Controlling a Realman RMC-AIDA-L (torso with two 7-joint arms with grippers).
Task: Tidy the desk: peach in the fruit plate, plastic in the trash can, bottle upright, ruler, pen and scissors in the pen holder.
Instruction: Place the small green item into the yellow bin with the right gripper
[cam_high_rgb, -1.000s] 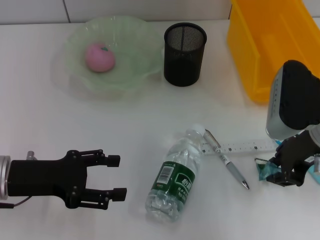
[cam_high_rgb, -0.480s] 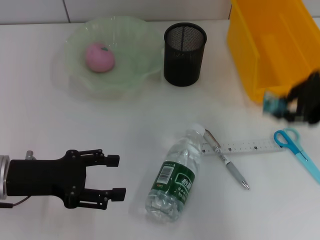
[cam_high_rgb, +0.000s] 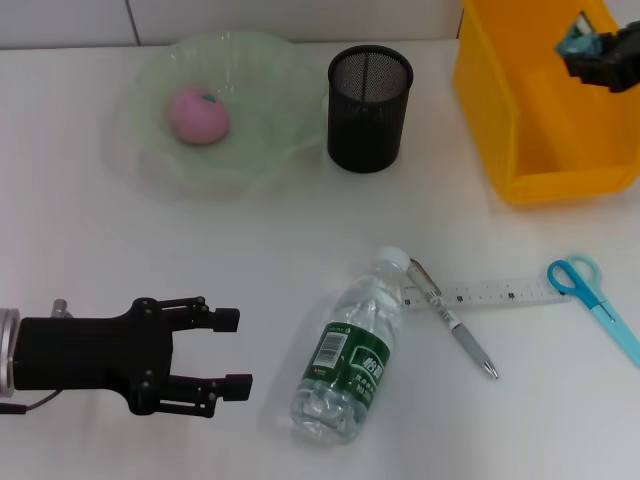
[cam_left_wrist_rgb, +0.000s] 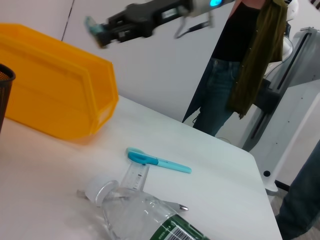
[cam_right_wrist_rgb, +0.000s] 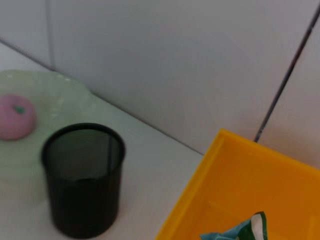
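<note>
Plastic (cam_high_rgb: 576, 42), a teal scrap, is pinched in my right gripper (cam_high_rgb: 592, 55), hanging above the yellow trash can (cam_high_rgb: 520, 150), over its far side. I judge it feather-light, limp and crinkly, so a corner pinch suffices and it may cling on release. My left gripper (cam_high_rgb: 228, 350) rests with fingers spread, holding nothing, well away from the trash can, near the lying bottle (cam_high_rgb: 352, 350). Most of the right gripper is cut off by the frame; the wrapper's full shape I can't make out.

My white desk (cam_high_rgb: 90, 260), cluttered.
On it: fruit plate (cam_high_rgb: 262, 140), pen holder (cam_high_rgb: 369, 110), yellow bin (cam_high_rgb: 490, 110), toppled bottle (cam_high_rgb: 350, 350), ruler (cam_high_rgb: 500, 294), pen (cam_high_rgb: 455, 325), scissors (cam_high_rgb: 592, 300).
</note>
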